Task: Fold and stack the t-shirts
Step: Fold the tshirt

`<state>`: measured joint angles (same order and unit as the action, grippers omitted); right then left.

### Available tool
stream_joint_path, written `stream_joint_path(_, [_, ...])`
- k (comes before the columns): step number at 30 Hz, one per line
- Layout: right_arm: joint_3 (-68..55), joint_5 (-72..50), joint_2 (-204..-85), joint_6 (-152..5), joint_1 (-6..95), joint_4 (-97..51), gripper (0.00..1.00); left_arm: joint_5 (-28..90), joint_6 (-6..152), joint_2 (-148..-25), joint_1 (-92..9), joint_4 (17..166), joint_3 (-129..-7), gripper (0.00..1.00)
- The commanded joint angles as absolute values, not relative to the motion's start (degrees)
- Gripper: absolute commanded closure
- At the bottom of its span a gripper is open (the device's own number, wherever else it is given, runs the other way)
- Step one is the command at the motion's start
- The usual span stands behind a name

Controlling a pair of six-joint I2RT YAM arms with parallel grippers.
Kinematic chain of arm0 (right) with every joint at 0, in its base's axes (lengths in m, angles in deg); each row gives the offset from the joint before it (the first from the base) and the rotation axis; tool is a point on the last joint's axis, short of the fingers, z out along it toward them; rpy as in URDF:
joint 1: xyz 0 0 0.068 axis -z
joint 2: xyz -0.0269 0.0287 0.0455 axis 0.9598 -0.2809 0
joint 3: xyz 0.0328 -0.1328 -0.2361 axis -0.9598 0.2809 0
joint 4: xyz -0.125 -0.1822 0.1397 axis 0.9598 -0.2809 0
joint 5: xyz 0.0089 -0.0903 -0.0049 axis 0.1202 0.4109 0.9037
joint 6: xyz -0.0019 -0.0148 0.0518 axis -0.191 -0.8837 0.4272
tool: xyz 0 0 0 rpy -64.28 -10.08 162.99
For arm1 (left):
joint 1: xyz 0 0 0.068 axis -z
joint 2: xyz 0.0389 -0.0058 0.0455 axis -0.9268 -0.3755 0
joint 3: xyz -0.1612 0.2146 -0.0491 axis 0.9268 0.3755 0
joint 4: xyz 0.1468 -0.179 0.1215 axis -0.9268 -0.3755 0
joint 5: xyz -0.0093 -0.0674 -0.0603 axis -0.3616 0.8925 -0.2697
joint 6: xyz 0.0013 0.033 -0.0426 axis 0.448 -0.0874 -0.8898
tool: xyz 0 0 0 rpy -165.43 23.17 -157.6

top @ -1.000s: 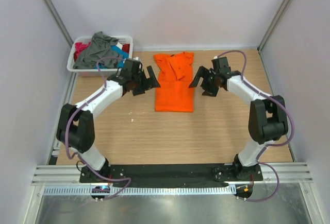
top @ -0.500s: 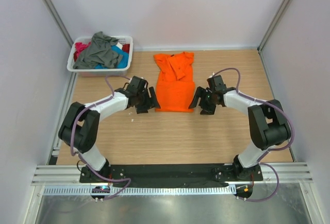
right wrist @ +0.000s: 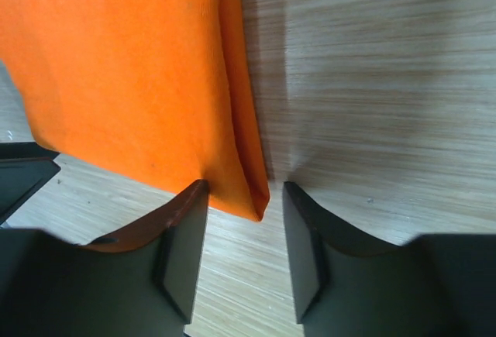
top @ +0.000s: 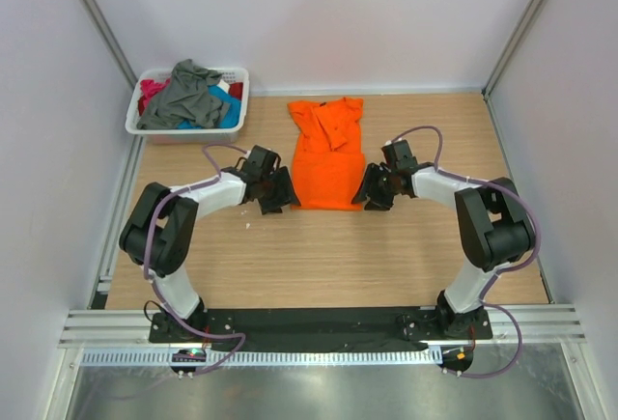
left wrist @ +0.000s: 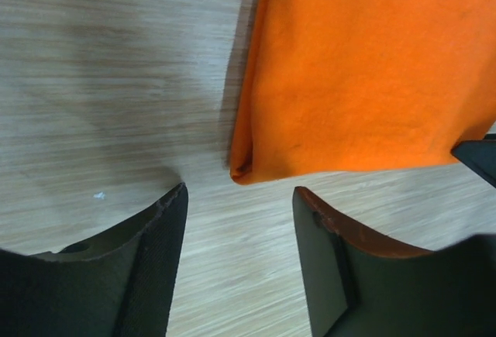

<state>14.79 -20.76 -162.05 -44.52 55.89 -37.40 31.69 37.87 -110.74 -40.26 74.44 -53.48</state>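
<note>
Tabletop (top: 319, 256), half-open claws (top: 287, 193) (top: 364, 195) flanking orange t-shirt (top: 328, 164)

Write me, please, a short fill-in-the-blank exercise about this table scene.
The t-shirt spread on the table is ___. The basket stands at the table's far ___ corner. Topmost in the basket lies a ___ garment. Both arms' jaws at the t-shirt's near corners stand ___.
Missing words: orange; left; grey; open.
</note>
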Motion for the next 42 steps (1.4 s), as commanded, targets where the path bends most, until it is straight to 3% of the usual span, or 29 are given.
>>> stream_joint_path(1, [13.39, -20.07, -163.77, -44.74, 55.23, -35.93, 0.52, 32.68, 37.37, -111.52, -40.35, 77.17, -53.78, 0.43])
stream_joint_path(3, [13.57, -19.98, -164.30, -44.74, 55.14, -35.93, 0.58, 32.33, 37.37, -111.79, -40.35, 77.43, -53.60, 0.45])
stream_joint_path(11, [13.30, -18.05, -164.92, -46.05, 55.14, -37.42, 0.81, 31.27, 37.37, -114.16, -40.34, 80.42, -53.16, 0.72])
stream_joint_path(14, [13.56, -17.00, -164.22, -47.02, 55.14, -38.57, 0.96, 30.31, 37.63, -114.86, -40.35, 80.51, -53.16, 1.00])
stream_joint_path(18, [15.58, -17.43, -162.81, -47.46, 55.14, -38.83, 0.99, 30.13, 37.72, -113.99, -40.35, 79.98, -51.15, 1.00])
stream_joint_path(26, [25.94, -18.40, -154.21, -45.36, 51.72, -40.41, 0.99, 26.62, 32.99, -101.09, -34.74, 77.79, -42.10, 1.00])
stream_joint_path(34, [38.34, -16.47, -132.62, -38.51, 45.22, -47.60, 0.99, 17.05, 23.32, -85.18, -21.82, 69.71, -34.19, 1.00])
stream_joint_path(38, [38.27, -15.07, -119.59, -36.39, 44.77, -54.64, 0.99, 10.03, 16.55, -74.98, -15.05, 59.01, -34.52, 1.00])
stream_joint_path(42, [33.53, -12.61, -116.31, -35.25, 44.77, -59.04, 0.99, 5.53, 12.94, -69.78, -13.10, 50.74, -41.45, 1.00])
